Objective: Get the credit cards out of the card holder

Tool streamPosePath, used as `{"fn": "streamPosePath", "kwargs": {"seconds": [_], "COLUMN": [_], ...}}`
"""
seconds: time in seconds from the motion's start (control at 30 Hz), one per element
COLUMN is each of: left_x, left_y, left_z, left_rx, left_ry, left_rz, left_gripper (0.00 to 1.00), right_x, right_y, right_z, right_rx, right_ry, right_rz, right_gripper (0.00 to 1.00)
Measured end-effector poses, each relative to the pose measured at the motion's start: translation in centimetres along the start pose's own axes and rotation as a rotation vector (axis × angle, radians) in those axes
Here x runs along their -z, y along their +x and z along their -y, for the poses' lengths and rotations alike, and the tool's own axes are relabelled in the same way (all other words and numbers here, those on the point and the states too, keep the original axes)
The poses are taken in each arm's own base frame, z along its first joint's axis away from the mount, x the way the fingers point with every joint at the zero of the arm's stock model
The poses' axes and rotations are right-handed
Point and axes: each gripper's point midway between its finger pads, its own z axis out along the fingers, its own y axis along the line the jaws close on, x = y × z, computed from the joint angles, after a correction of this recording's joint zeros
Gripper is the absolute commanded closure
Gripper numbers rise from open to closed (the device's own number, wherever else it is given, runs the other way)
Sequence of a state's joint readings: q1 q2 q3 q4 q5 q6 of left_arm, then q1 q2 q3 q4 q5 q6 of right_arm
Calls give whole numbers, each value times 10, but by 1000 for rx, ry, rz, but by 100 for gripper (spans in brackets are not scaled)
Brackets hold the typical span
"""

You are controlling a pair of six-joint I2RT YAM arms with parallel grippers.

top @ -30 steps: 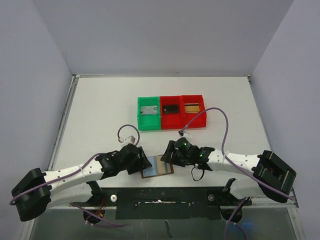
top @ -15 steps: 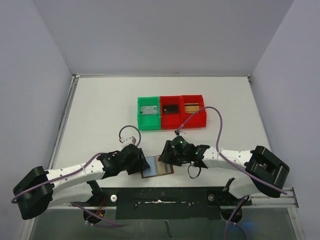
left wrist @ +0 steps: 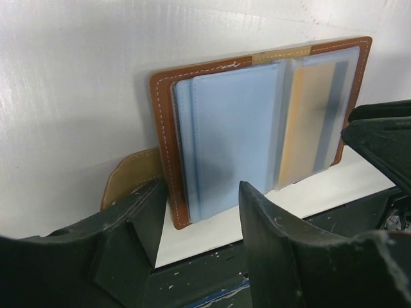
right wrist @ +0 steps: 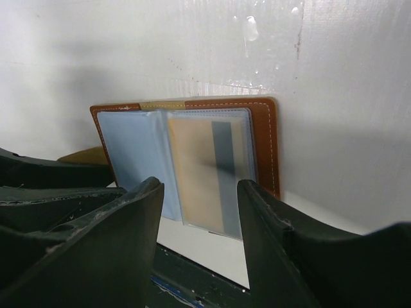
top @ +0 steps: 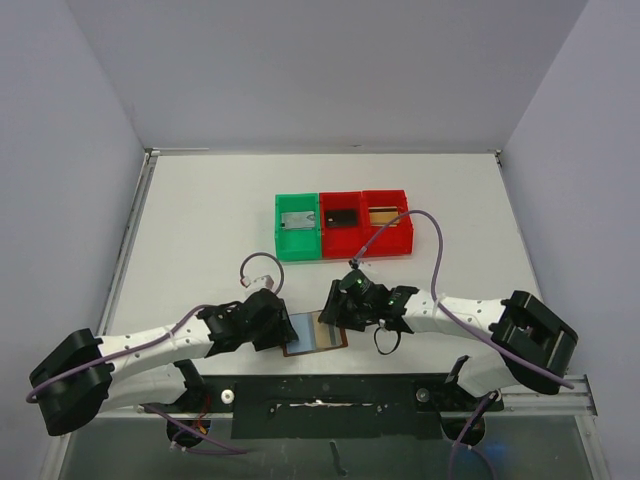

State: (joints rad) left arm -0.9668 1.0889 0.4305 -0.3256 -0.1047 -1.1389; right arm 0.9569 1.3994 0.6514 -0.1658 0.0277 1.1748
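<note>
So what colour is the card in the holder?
The card is gold-yellow with a dark stripe; clearest in the right wrist view.

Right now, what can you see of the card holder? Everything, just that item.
The card holder lies open and flat on the white table, near its front edge. The cover is brown and leather-like, with pale stitching and a tan closing tab at one side. Inside are pale blue-grey translucent sleeves. One side looks empty. The other shows a gold-yellow card with a dark stripe, tucked in. The left gripper and right gripper stand open at opposite edges; whether they touch it cannot be told.
</note>
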Motion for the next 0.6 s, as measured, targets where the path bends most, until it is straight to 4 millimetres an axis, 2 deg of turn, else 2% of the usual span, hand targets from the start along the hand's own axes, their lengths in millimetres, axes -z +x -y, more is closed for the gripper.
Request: {"fn": "streamPosePath", "kwargs": {"seconds": [0.6], "left_x": [-2], "left_y": [1], "left_z": [-2], "left_rx": [-27], "left_ry": [-11], "left_rz": [-7], "left_gripper": [62], "right_x": [-8], "right_y": [2], "right_z": [4], "right_rx": [19], "right_ry": [47], "right_rz": [-29], "right_gripper": [54]}}
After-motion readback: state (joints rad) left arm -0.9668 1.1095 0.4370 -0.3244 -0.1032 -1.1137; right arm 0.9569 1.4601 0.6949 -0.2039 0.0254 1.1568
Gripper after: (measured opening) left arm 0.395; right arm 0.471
